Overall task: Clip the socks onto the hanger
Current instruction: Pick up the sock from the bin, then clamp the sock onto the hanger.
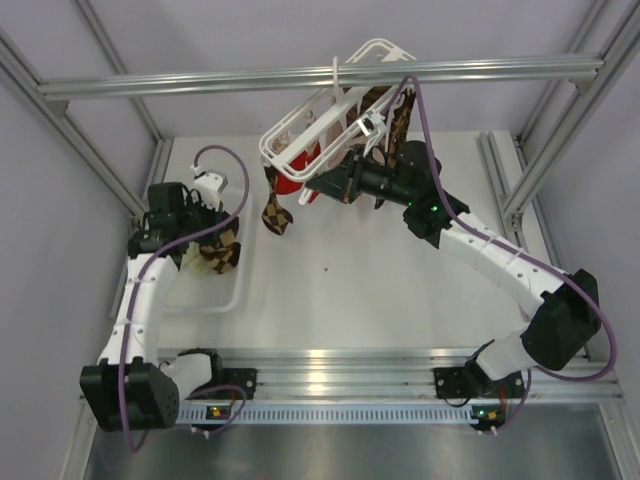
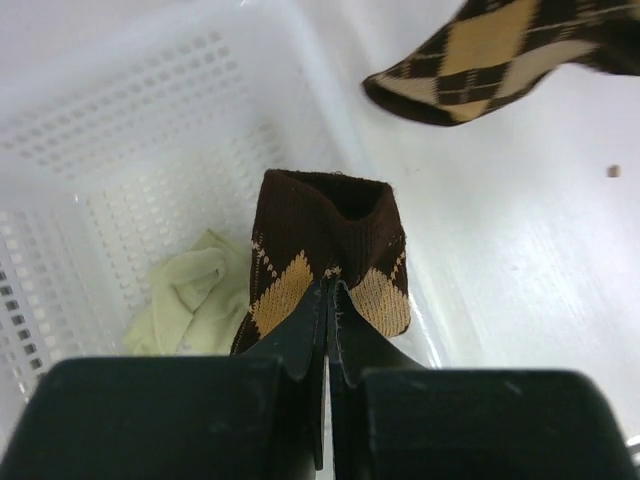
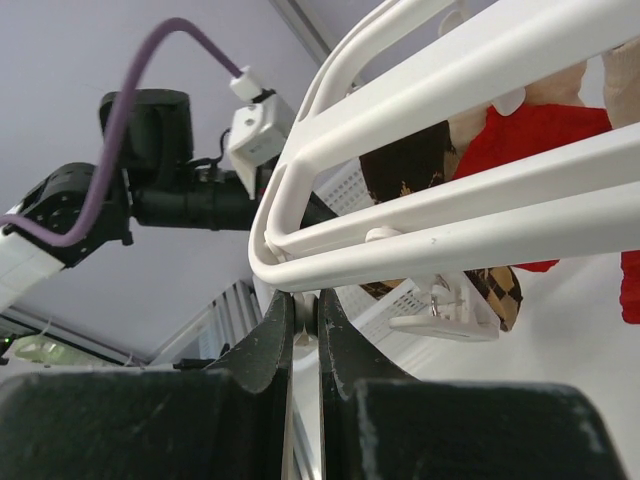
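The white hanger [image 1: 300, 125] hangs tilted from the overhead bar. A brown-and-tan checked sock [image 1: 276, 212] dangles from it, and another [image 1: 393, 112] hangs at its right side. My right gripper [image 3: 305, 305] is shut on a small white clip piece just under the corner of the hanger frame [image 3: 450, 230]; it sits beneath the hanger [image 1: 335, 185]. My left gripper [image 2: 328, 292] is shut on the cuff end of a third checked sock [image 2: 330, 225], held just above the white basket [image 2: 120, 150] at the left of the table [image 1: 218, 252].
A red sock [image 3: 530, 135] and a pale one hang on the hanger, and a free clip [image 3: 445, 318] dangles nearby. A pale green cloth [image 2: 195, 295] lies in the basket. The hanging checked sock's toe [image 2: 490, 55] hovers right of the basket. Aluminium frame posts flank the table.
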